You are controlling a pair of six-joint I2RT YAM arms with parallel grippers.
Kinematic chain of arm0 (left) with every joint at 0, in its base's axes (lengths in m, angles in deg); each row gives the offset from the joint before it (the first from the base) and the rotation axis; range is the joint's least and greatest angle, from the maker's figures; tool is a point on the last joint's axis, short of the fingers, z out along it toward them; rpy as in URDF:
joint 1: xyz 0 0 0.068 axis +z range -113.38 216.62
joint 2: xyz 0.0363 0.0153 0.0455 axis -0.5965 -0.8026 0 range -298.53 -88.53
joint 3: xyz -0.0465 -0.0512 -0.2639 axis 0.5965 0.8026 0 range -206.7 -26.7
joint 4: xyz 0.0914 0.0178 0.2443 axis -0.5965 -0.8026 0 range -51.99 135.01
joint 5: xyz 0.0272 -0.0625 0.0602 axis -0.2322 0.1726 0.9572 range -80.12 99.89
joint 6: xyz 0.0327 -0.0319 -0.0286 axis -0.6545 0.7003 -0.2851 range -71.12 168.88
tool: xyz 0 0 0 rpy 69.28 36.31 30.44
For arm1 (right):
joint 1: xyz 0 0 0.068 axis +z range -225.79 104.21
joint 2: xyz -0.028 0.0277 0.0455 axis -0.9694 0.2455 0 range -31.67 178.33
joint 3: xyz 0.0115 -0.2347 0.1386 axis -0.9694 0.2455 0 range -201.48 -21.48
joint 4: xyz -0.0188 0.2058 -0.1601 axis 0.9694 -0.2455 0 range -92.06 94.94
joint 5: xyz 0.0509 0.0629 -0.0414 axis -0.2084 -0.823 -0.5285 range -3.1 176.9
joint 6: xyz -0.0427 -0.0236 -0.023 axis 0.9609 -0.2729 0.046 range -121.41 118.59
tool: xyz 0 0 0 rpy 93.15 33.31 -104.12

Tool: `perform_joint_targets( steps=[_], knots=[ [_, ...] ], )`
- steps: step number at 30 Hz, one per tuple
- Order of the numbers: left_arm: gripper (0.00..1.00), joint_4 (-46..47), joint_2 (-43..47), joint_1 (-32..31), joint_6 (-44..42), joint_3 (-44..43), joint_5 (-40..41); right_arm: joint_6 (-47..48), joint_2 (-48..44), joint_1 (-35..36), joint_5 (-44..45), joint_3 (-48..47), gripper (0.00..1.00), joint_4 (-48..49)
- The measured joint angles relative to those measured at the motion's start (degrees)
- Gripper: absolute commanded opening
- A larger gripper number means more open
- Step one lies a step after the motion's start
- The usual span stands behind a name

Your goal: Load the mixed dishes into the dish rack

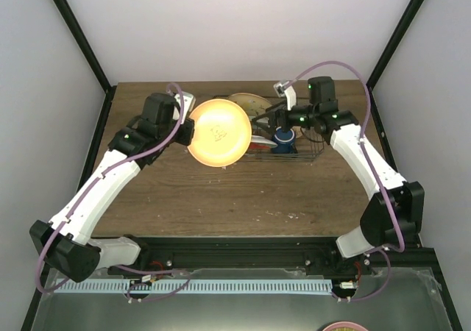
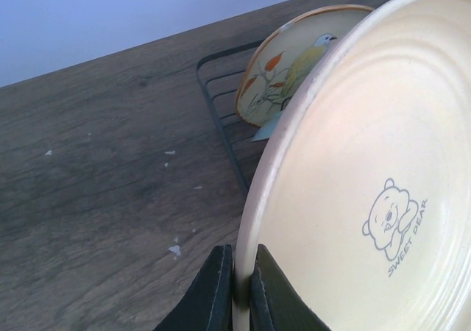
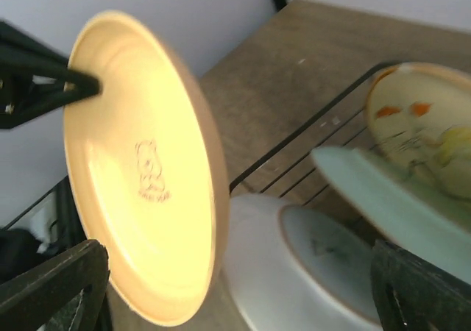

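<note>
My left gripper (image 2: 241, 296) is shut on the rim of a tan plate with a bear print (image 2: 368, 176) and holds it tilted on edge above the table, just left of the dark wire dish rack (image 1: 309, 153). In the rack stand the bird-print plate (image 2: 294, 62) and the mint green plate (image 3: 383, 198), with the small cream bowl (image 3: 294, 272) and the dark blue mug (image 1: 283, 137) beside them. My right gripper (image 3: 235, 301) is open and empty above the bowl, close to the tan plate (image 3: 140, 169). The red plate is not clearly visible.
The rack's left wire edge (image 2: 221, 132) lies right beside the held plate. Bare wooden table (image 1: 243, 198) lies in front of the rack. White walls and black frame posts (image 1: 77, 29) enclose the back and sides.
</note>
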Motion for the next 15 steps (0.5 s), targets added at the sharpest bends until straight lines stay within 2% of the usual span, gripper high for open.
perform_joint_targets(
  steps=[5,9,12,15],
  knots=[
    [0.05,1.9,-0.31,0.0,0.15,-1.07,-3.04,-1.25,0.5,0.0,-6.88,5.75,0.96,4.11],
    [0.05,3.63,-0.74,0.0,0.9,-2.36,-5.75,-2.01,0.72,0.13,-9.99,6.62,0.93,6.91],
    [0.04,5.38,-1.38,0.0,1.84,-2.69,-7.96,-2.45,0.94,0.5,-11.91,6.62,0.86,9.46],
    [0.03,6.71,-2.32,0.0,3.06,-2.71,-10.16,-2.93,1.62,1.16,-13.33,6.6,0.7,11.78]
  ],
)
